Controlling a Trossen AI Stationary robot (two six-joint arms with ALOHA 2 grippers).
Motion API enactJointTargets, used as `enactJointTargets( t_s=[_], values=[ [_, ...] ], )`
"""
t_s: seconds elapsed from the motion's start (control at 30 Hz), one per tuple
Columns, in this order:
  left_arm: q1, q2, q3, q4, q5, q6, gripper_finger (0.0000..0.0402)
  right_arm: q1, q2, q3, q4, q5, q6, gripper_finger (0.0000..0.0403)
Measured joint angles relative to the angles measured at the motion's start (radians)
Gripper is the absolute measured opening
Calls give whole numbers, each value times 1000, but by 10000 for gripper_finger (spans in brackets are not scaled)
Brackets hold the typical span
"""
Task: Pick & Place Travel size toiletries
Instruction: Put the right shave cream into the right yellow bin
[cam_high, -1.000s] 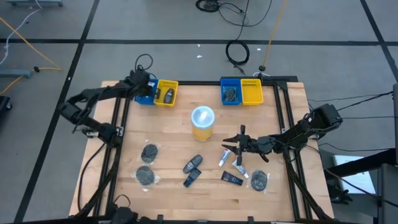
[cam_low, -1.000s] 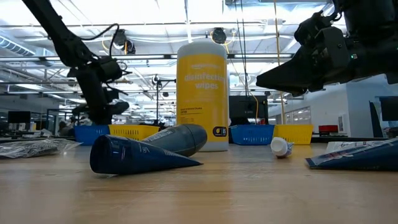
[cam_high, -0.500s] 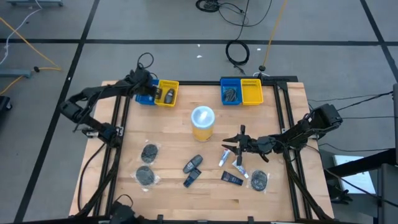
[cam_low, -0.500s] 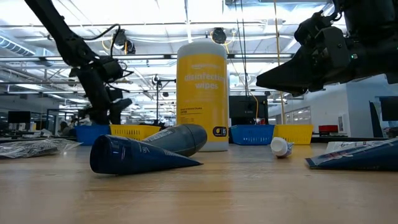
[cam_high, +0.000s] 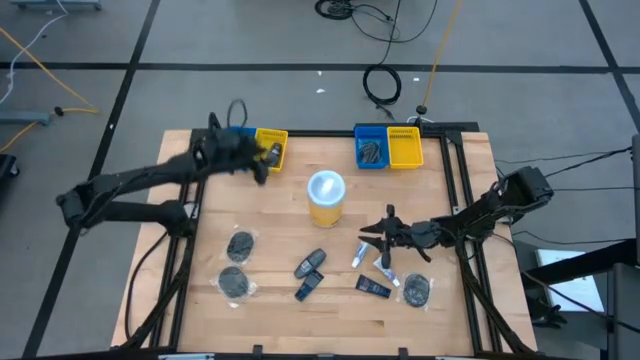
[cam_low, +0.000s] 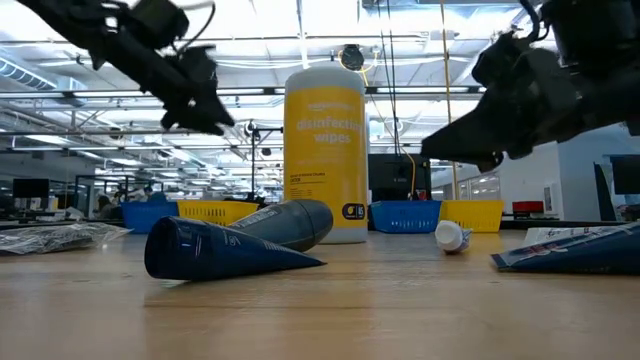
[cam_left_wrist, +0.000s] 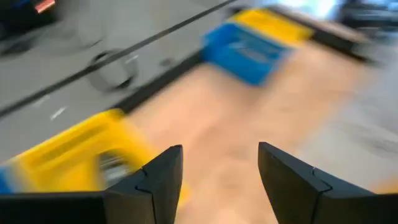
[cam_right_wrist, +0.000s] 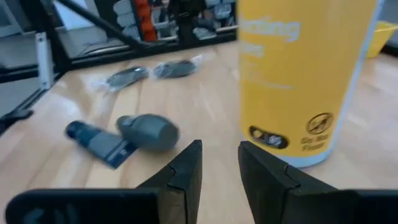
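The travel size toiletries lie on the near half of the table: two wrapped dark discs (cam_high: 240, 243) (cam_high: 233, 282) at the left, two dark bottles (cam_high: 311, 263) (cam_high: 307, 288), two white tubes (cam_high: 358, 255) (cam_high: 385, 268), a dark flat packet (cam_high: 373, 287) and a third disc (cam_high: 416, 290). A dark item (cam_high: 270, 153) lies in the far-left yellow bin (cam_high: 270, 135). My left gripper (cam_high: 262, 165) (cam_left_wrist: 221, 152) hangs open beside that bin, holding nothing. My right gripper (cam_high: 368, 238) (cam_right_wrist: 219, 149) hovers open above the white tubes, its fingers a narrow gap apart, nothing between them.
A tall yellow wipes canister (cam_high: 326, 197) (cam_low: 324, 150) stands mid-table between the arms. A blue bin (cam_high: 372, 150) with dark items and a yellow bin (cam_high: 405, 148) sit at the far edge right of centre. A black frame rail (cam_high: 300, 132) borders the table.
My left gripper has opened over the far-left bins, then risen and swung out toward the table's right, past the yellow bin's near edge; its arm now reaches across from the left. My right gripper has stayed above the white tubes.
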Motion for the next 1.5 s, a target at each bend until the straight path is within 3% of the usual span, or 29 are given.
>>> enactJointTargets(
  t_s=[0.13,0.23,0.33,0.43,0.67,0.83,0.9,1.03,1.3,1.5],
  values=[
    [-239,-8,-111,217,-31,32,179,42,-137,0,-164,0,45,127],
    [-394,21,-176,349,-77,47,167,91,-273,16,-396,-2,91,151],
    [-515,71,-213,446,-148,24,159,141,-382,75,-673,-46,171,177],
    [-605,138,-218,507,-224,-26,153,188,-403,145,-788,-119,218,202],
    [-721,350,-219,688,-430,-111,152,281,-212,291,-804,-238,253,256],
    [-742,495,-219,821,-522,-158,152,341,-60,411,-1005,-230,253,283],
    [-748,544,-219,847,-543,-202,152,356,-22,455,-1103,-179,245,287],
    [-773,631,-218,876,-616,-276,152,363,32,499,-1171,-104,264,286],
    [-823,710,-214,874,-818,-304,152,367,133,499,-1144,-153,406,280],
    [-825,717,-214,867,-849,-302,152,367,165,500,-1142,-114,471,235]
  ],
)
